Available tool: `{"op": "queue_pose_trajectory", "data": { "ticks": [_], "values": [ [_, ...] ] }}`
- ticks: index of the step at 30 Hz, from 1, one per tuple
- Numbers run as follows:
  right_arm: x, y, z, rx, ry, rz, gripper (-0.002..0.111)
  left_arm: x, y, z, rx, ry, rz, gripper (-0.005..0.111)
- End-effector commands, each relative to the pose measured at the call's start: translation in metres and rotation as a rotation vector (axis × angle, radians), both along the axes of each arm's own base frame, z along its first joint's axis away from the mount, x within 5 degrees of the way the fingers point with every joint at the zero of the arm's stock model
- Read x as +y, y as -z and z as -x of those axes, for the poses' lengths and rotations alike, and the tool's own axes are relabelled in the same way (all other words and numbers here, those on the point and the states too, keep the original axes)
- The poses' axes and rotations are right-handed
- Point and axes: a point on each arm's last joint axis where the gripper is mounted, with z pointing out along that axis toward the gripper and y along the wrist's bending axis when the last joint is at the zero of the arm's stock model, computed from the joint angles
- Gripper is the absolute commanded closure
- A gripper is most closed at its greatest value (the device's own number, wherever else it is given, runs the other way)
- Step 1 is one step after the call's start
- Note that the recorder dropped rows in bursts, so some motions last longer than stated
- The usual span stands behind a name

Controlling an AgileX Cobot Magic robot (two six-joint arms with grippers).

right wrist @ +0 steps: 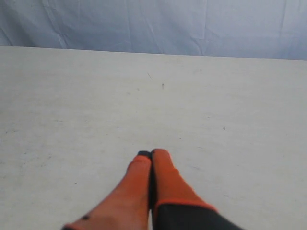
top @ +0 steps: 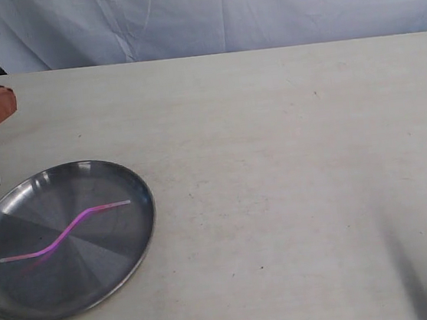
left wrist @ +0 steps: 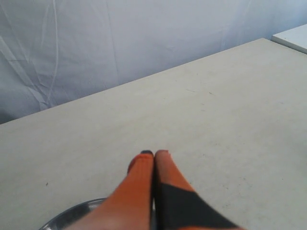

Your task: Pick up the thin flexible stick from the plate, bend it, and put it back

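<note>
Lying across the middle of the plate (top: pixel 95 275), the thin flexible stick (top: pixel 67 230) shows a wavy kink between its pale ends, so I judge the bending done and the return to the dish done as well. Nothing grips it. My left gripper (left wrist: pixel 154 153) is pressed closed and empty, hanging over the table (top: pixel 291 166) near the plate's rim, apart from the stick. My right gripper (right wrist: pixel 151 153) is likewise clenched on nothing, with no plate in its view. Little seems left except backing my arms away.
</note>
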Motion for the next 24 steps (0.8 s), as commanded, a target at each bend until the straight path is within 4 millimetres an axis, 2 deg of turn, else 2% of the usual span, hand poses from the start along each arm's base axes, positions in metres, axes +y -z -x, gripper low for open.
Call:
{"op": "queue_pose_trajectory", "data": {
  "ticks": [1, 15, 21, 24],
  "values": [
    [0.000, 0.000, 0.000, -0.013, 0.005, 0.001, 0.109, 0.000, -0.001, 0.001, -0.008, -0.001, 0.003, 0.107],
    [0.000, 0.000, 0.000, -0.009, 0.005, 0.001, 0.109, 0.005, -0.005, 0.006, -0.064, -0.023, -0.038, 0.107],
    [0.000, 0.000, 0.000, -0.009, 0.005, 0.001, 0.109, 0.025, -0.005, 0.016, -0.019, -0.191, 0.002, 0.107],
    [0.000, 0.000, 0.000, -0.009, 0.005, 0.001, 0.109, 0.037, 0.001, 0.023, -0.021, -0.283, 0.020, 0.107]
  ]
}}
